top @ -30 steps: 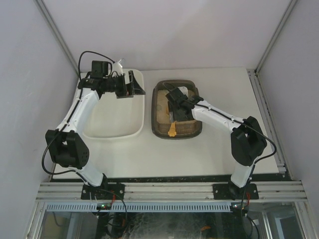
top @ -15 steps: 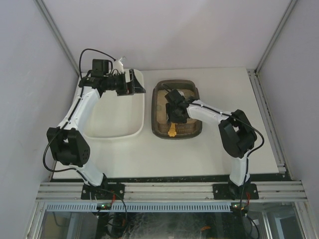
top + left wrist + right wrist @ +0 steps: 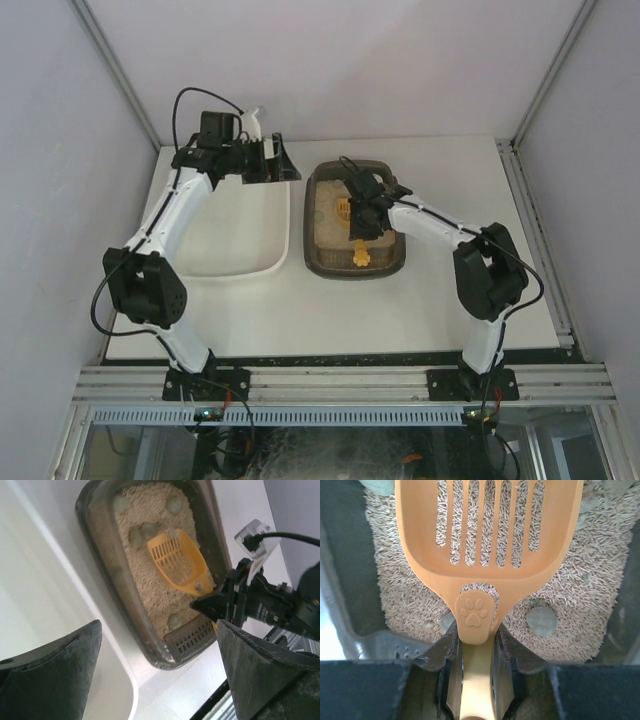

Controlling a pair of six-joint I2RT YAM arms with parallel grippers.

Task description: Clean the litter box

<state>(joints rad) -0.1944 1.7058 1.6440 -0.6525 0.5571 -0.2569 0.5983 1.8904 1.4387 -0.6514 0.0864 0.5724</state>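
Right wrist: right claw (image 3: 477,652) tight on handle of orange scoop (image 3: 485,577), litter box (image 3: 342,565) beneath; left claw (image 3: 157,625) spread.

The litter box (image 3: 102,542) is dark brown-grey, filled with beige pellet litter (image 3: 395,590) dotted with pale grey-green round clumps (image 3: 541,621). The scoop (image 3: 485,577) is orange-yellow, its blade cut with parallel slots and a raised paw print (image 3: 473,611) on its handle. The tub (image 3: 230,240) and the counter (image 3: 450,170) are plain white.

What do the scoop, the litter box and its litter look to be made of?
The scoop: likely moulded orange plastic, smooth, embossed paw. The litter box: dark plastic, faint sheen, rounded rim. The litter: beige pellets, perhaps wood or plant fibre.
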